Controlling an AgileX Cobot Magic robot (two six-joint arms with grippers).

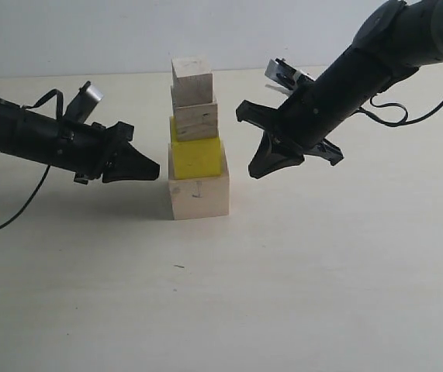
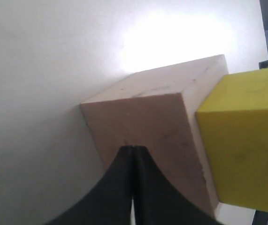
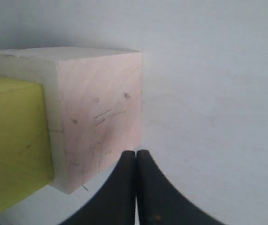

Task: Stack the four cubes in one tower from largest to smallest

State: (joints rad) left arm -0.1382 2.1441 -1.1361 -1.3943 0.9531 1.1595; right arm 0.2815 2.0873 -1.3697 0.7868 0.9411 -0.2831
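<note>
Item 1. Tower (image 1: 196, 139): one column of four cubes, standing upright on the table (image 1: 299, 294), near the middle of the exterior view.
- Base: large cube (image 1: 199, 198), pale wood, resting directly on the table.
- Second: yellow cube (image 1: 198, 157), set on the large cube; a strip of its top is left uncovered on the left side.
- Third: plywood cube (image 1: 195, 120), layered grain, set on the yellow cube.
- Top: small cube (image 1: 192, 80), pale wood, set on the plywood cube.

Item 2. Left gripper (image 1: 155, 168): jaws pressed together, nothing held. The tip is pointed at the tower's left side, at about the level where the yellow cube meets the large cube. It is just beside them, and a narrow gap is seen in the exterior view. In the left wrist view the large cube's face is seen directly ahead of the closed tips, with the yellow cube beside it.

Item 3. Right gripper (image 1: 254, 172): jaws pressed together, nothing held. The tip is angled down toward the tower's right side, near the upper part of the large cube and clearly apart from it. In the right wrist view the large cube's corner is seen just beyond the closed tips.
</note>
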